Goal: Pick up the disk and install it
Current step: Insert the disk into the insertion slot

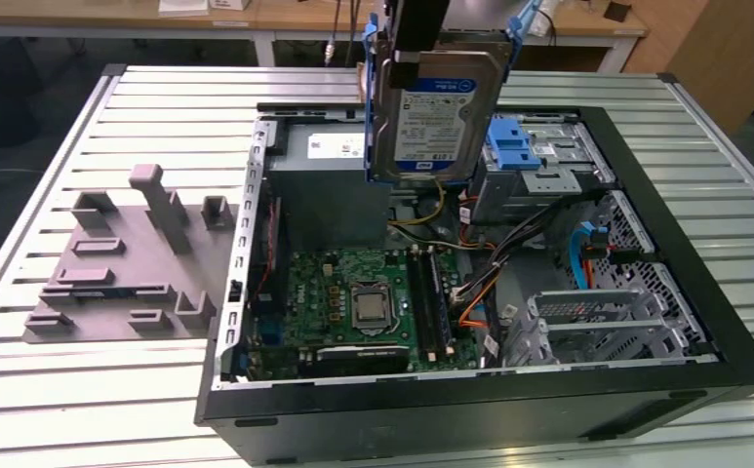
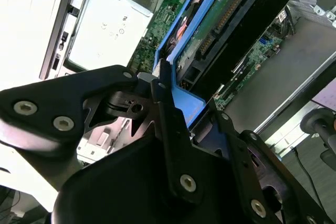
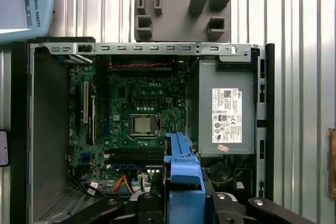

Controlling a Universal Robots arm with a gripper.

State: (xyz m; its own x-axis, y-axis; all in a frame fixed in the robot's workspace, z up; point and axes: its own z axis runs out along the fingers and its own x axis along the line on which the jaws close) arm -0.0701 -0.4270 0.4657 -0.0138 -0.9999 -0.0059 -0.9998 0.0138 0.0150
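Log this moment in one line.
pincer: shut on disk | disk: held upright above open case | install: not done

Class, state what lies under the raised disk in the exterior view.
Below the raised disk lie cables and the motherboard. The disk hides part of the power supply and whatever lies between it and the drive cage.

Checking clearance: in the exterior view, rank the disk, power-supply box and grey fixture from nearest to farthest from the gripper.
1. The disk, held in the gripper above the case.
2. The power-supply box, inside the case, just to the exterior view's left of the disk.
3. The grey fixture, outside the case, far on the exterior view's left.
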